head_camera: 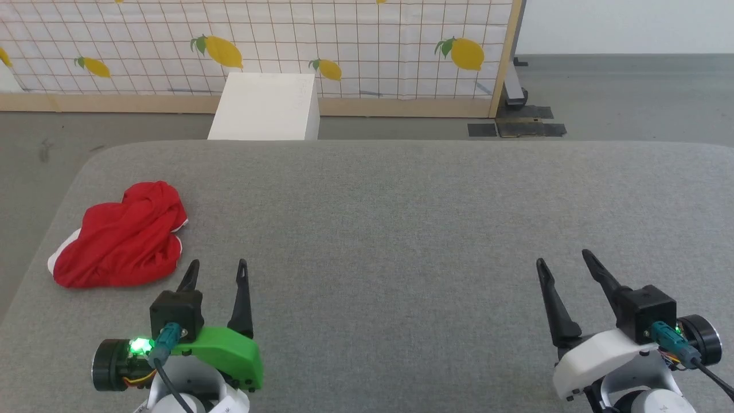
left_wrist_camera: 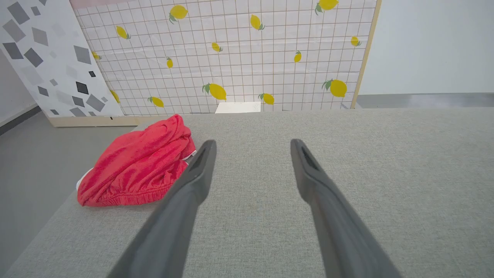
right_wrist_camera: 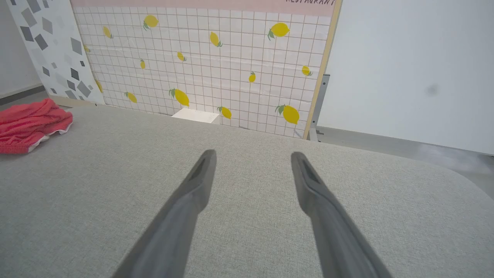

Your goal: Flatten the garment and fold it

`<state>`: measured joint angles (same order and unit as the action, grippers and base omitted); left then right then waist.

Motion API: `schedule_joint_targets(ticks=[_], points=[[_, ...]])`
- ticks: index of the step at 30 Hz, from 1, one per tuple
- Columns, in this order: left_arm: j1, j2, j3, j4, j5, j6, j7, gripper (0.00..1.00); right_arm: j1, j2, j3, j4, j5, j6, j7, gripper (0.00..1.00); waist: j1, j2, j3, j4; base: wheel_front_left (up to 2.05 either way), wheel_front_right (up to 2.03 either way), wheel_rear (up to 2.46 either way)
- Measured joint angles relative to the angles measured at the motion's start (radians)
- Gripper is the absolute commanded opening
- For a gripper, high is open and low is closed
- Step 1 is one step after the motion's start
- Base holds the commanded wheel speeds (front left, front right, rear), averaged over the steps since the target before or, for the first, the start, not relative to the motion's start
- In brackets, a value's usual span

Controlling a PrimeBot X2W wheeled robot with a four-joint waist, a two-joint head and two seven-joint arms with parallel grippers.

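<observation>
Where the grey fabric-covered surface (head_camera: 401, 218) nears its left edge lies the garment (head_camera: 120, 238): red with white trim, bunched in a crumpled heap, not flattened or folded. Left gripper (head_camera: 218, 262): fingers spread wide, nothing held, just beside the heap's right edge. Right gripper (head_camera: 563, 257): fingers likewise wide apart, nothing held, over the surface's right side, well apart from the garment. Beyond the far edge: white box (head_camera: 264, 106), standing before a lemon-printed grid panel (head_camera: 355, 40).

Cropped "RESTAURANT" lettering (right_wrist_camera: 310, 1), pink band (right_wrist_camera: 185, 2) atop lemon panel (right_wrist_camera: 216, 61)
</observation>
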<state>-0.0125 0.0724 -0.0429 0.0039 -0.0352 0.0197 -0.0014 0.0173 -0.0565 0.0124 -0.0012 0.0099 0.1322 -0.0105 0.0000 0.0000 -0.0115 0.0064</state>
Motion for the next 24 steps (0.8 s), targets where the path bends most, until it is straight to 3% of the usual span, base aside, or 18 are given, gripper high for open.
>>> schedule_joint_targets(ticks=[24], points=[[0.000, 0.019, -0.027, 0.007, -0.017, 0.018, -0.001, 1.00, 0.000, 0.000, -0.006, 0.000, 0.005, 0.000, 0.000, 1.00, 0.0000, 0.0000, 0.006, 0.012, 0.00, 0.00, 0.00]])
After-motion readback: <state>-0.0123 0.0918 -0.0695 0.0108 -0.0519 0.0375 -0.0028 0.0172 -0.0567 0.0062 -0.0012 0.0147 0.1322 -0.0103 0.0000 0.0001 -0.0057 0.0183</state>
